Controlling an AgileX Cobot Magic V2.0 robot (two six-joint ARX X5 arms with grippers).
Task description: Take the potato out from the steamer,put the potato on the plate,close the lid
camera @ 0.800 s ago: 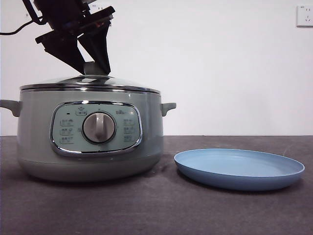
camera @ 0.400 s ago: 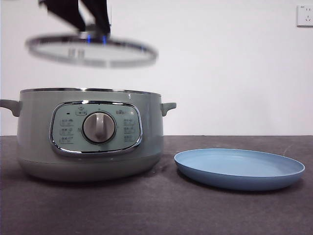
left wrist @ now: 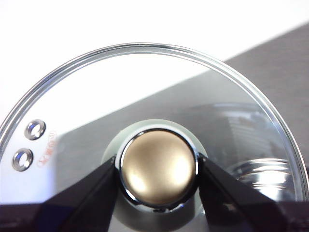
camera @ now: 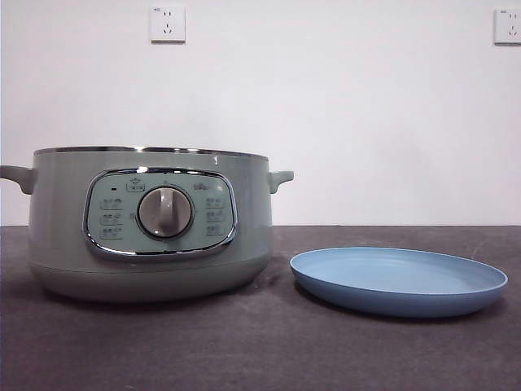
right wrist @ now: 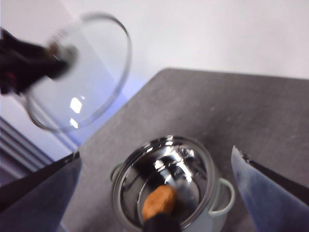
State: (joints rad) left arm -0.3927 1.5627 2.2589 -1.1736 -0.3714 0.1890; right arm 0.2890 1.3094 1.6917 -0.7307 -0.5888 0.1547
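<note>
Standing open on the dark table (camera: pixel 269 350), the steamer (camera: pixel 146 224) shows its chrome rim bare in the front view, with the control panel (camera: pixel 160 213) and central dial (camera: pixel 165 212) facing the camera and 2 small side handles at its flanks. The plate (camera: pixel 399 281) lies beside it on the table, near but apart from it, with nothing on it. No arm appears in this view; 2 wall sockets sit on the white wall (camera: pixel 366 114) behind.

Left wrist view: the left gripper (left wrist: pixel 158 174) has its 2 black jaws closed against opposite sides of the knob (left wrist: pixel 158 166) of the lid (left wrist: pixel 145 92) — the glass disc hangs clear of the pot, its chrome rim and 2 vent holes (left wrist: pixel 28 144) visible, and the table edge and wall showing through the glass.

Right wrist view: the right gripper (right wrist: pixel 154 193) looks down on the open steamer (right wrist: pixel 166 186) from above, its 2 jaws spread wide with nothing between them. The potato (right wrist: pixel 159 202) lies inside the steamer on the shiny inner floor. The lid (right wrist: pixel 84 72) also appears here, blurred, held aloft and tilted off to one side of the pot — the dark left gripper (right wrist: pixel 29 60) clasps its knob.
</note>
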